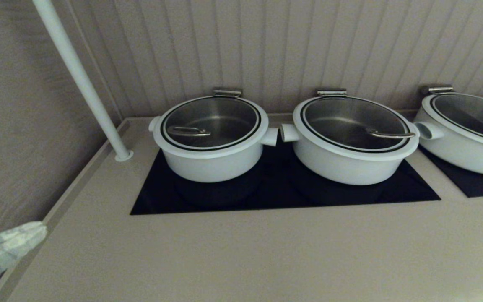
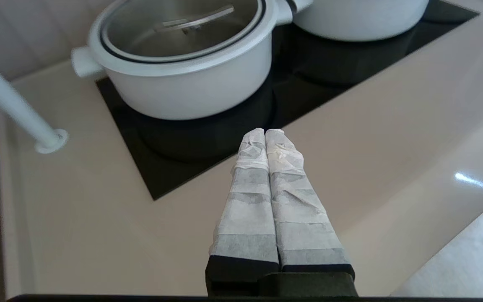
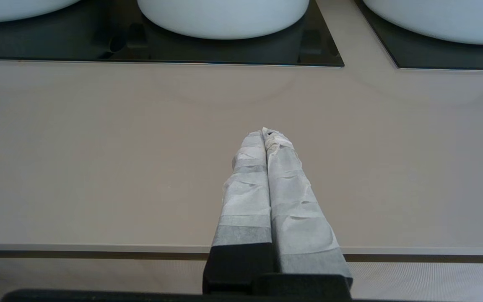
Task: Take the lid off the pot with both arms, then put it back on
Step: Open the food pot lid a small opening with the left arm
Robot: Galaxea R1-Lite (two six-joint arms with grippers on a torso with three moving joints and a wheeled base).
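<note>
The pot (image 1: 212, 161) is the smallest and leftmost of three white pots, standing on the black hob. The lid (image 1: 211, 121), clear glass with a white rim, black ring and steel loop handle (image 1: 189, 131), sits closed on it. Pot (image 2: 191, 84) and lid (image 2: 183, 29) also show in the left wrist view. My left gripper (image 2: 265, 132), its fingers wrapped in white tape, is shut and empty above the counter, in front of the pot and apart from it; its tip shows low at the left of the head view (image 1: 36, 230). My right gripper (image 3: 265, 133) is shut and empty over the counter's front part.
A wider tapered white pot (image 1: 352, 157) with its own lid stands to the right on the same hob (image 1: 266, 197). A third pot (image 1: 468, 142) sits on a second hob at far right. A slanted white pole (image 1: 82, 79) rises from the counter's back left. The counter's front edge (image 3: 99, 249) shows.
</note>
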